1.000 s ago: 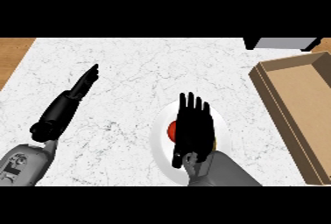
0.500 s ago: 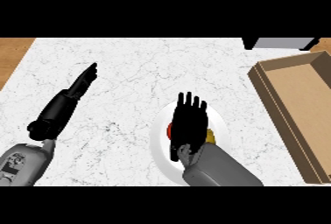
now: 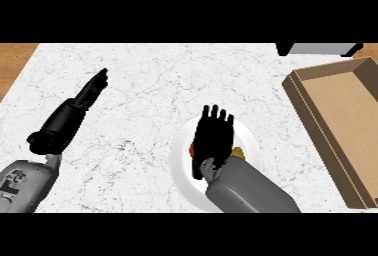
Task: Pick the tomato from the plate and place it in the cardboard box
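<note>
A white plate lies on the marble counter, right of centre and near the front. My right hand hovers over it, fingers straight and pointing away from me. It hides nearly all of the red tomato, of which only a thin sliver shows at the hand's left edge. A small yellow bit peeks out at the hand's right side. The cardboard box stands open at the right edge. My left hand rests at the left, fingers straight.
A dark grey object sits at the back right corner, behind the box. Wooden surface shows beyond the counter's left edge. Bare marble stretches between the two hands and behind the plate.
My right hand and forearm have shifted slightly left over the plate and now hide more of the tomato. A yellow bit is still in view beside the hand. The left arm has moved slightly forward and to the left.
</note>
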`<state>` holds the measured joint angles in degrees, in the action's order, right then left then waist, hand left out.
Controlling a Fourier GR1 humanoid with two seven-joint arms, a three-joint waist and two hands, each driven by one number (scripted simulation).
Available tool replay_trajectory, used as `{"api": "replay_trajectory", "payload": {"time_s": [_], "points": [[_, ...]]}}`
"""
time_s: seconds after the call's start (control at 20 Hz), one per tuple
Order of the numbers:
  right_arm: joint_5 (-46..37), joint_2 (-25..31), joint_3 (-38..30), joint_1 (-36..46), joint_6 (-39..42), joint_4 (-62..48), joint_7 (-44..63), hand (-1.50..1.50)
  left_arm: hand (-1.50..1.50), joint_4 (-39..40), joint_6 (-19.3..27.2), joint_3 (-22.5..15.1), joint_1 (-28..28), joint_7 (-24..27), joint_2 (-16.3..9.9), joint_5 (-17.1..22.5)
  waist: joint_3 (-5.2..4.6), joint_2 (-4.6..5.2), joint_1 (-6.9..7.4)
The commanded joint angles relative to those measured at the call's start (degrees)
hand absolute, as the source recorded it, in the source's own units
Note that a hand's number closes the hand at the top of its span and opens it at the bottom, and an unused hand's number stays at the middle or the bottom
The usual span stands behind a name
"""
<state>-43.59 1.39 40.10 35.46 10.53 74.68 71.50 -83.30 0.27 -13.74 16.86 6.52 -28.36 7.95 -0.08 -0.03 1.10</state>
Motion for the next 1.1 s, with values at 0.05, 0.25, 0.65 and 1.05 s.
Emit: {"api": "replay_trajectory", "payload": {"time_s": [0.05,0.25,0.65,1.05], "points": [[3.34,-1.32,1.29,2.73,-1.66,-2.38,13.66,-1.5,0.0,1.41,0.11,-0.1,-2.97,4.04,0.62,-2.24,0.01,0.09,0.27],[4.03,-1.32,1.38,3.9,-2.71,-7.19,11.62,-1.5,0.0,-1.85,1.45,-0.4,-1.26,0.32,2.39,-2.54,0.04,0.13,0.23],[1.61,-1.32,5.24,-1.49,-8.16,-9.55,11.74,-1.5,0.0,-2.13,-0.77,1.08,-1.18,-1.14,1.45,-2.05,0.07,0.08,-0.26],[3.24,-1.33,6.73,-0.21,-5.78,-7.8,8.39,1.5,0.0,-5.57,-3.59,3.73,-4.65,-1.35,0.65,-1.72,0.08,-0.03,-0.24]]}}
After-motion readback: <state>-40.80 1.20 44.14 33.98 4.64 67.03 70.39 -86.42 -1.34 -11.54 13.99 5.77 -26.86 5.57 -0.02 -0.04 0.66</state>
